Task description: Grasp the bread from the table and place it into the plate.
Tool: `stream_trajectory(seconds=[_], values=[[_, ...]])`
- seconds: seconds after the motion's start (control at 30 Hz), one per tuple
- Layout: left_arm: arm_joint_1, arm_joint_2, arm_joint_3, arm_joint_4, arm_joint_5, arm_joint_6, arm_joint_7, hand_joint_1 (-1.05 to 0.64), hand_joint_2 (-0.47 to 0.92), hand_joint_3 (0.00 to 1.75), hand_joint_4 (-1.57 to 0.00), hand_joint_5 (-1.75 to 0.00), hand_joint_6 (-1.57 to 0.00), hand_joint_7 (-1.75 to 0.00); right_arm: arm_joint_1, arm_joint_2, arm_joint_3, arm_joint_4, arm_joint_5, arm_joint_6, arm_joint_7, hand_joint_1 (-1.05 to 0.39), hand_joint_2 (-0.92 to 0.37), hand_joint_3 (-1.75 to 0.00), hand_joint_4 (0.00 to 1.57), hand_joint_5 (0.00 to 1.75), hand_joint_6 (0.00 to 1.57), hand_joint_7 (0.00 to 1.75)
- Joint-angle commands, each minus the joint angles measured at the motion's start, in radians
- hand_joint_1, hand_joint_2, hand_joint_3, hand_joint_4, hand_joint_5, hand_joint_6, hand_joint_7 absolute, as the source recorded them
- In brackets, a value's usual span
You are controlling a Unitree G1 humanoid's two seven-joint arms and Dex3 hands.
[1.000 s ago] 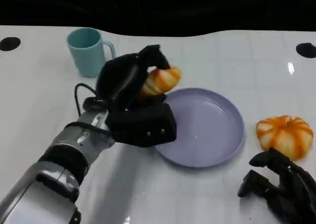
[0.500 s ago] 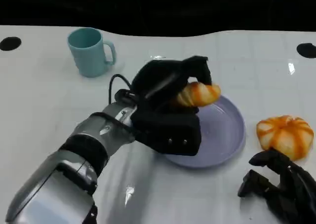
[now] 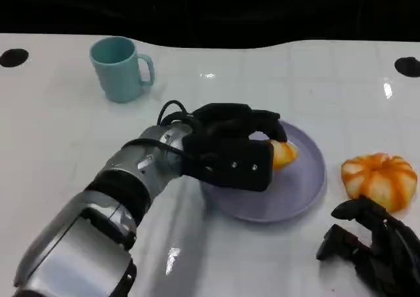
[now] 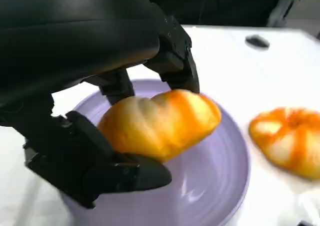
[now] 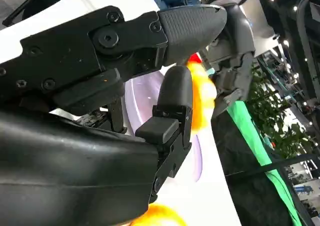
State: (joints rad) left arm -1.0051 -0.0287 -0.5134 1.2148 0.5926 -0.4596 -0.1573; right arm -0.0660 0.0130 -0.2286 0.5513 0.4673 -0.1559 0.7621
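The bread (image 3: 284, 153), a golden-orange roll, is held by my left hand (image 3: 233, 149) low over the lavender plate (image 3: 298, 185). In the left wrist view the bread (image 4: 160, 123) sits between the black fingers (image 4: 172, 56) and thumb, just above the plate (image 4: 220, 181); whether it touches the plate I cannot tell. My right hand (image 3: 371, 248) is held just above the table at the lower right, fingers curled, holding nothing. In the right wrist view that hand's fingers (image 5: 170, 111) are seen with the plate (image 5: 145, 94) and a blurred bit of the bread (image 5: 202, 99) beyond.
A teal mug (image 3: 121, 67) stands at the back left. A second orange, pumpkin-shaped bun (image 3: 379, 179) lies right of the plate, close to my right hand, also seen as the bun (image 4: 287, 141) in the left wrist view. Dark edge runs along the table's far side.
My left hand has carried the bread rightward and down, from above the plate's left rim to low over the plate. The right hand has not moved.
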Motion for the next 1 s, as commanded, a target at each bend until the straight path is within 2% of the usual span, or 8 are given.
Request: stream_trajectory(seconds=[0.03,0.1,0.23,0.37,0.6,0.77,0.93,1.0], values=[[-0.037,0.019,-0.009,-0.023,0.003,0.021,-0.060,-0.60,0.92,0.52,-0.20,-0.34,-0.29,-0.06,0.010,-0.013,-0.007,0.008,0.007,0.007,0.004,-0.51,-0.92,-0.23,0.67,1.48,0.59,1.19],[-0.043,0.028,-0.015,-0.031,0.006,0.033,-0.098,-0.88,0.92,0.64,-0.04,-0.25,-0.15,-0.04,0.009,-0.014,-0.007,0.010,0.004,0.002,0.003,-0.51,-0.92,-0.23,0.67,1.48,0.59,1.19],[-0.043,0.043,-0.005,-0.049,-0.009,0.032,-0.144,-1.02,0.92,0.77,0.00,-0.14,-0.10,-0.03,0.008,-0.016,-0.006,0.011,-0.002,-0.003,-0.004,-0.51,-0.92,-0.23,0.68,1.48,0.60,1.19],[-0.038,0.060,0.023,-0.069,-0.041,0.021,-0.178,-1.05,0.92,0.84,0.00,-0.10,-0.09,-0.02,0.009,-0.015,-0.006,0.006,-0.002,0.006,-0.012,-0.51,-0.92,-0.23,0.68,1.47,0.60,1.17],[-0.013,0.104,0.076,-0.126,-0.104,-0.011,-0.215,-1.05,0.92,0.85,-0.01,-0.11,-0.09,-0.02,0.005,-0.017,-0.008,0.014,0.006,0.008,0.002,-0.50,-0.92,-0.23,0.67,1.47,0.60,1.15],[0.047,0.138,0.146,-0.186,-0.201,-0.067,-0.240,-0.98,0.92,0.75,-0.06,-0.15,-0.15,-0.04,0.004,-0.019,-0.009,0.014,0.009,0.012,0.009,-0.50,-0.92,-0.23,0.67,1.48,0.59,1.16],[0.055,0.142,0.147,-0.201,-0.214,-0.065,-0.249,-0.97,0.92,0.74,-0.06,-0.16,-0.16,-0.04,0.004,-0.019,-0.010,0.014,0.010,0.014,0.010,-0.49,-0.92,-0.23,0.67,1.48,0.59,1.15],[0.151,0.125,0.281,-0.246,-0.429,-0.069,-0.360,-0.96,0.92,0.68,-0.10,-0.19,-0.18,-0.05,-0.004,-0.021,-0.012,0.021,0.010,0.014,0.009,-0.50,-0.92,-0.23,0.67,1.48,0.60,1.16]])
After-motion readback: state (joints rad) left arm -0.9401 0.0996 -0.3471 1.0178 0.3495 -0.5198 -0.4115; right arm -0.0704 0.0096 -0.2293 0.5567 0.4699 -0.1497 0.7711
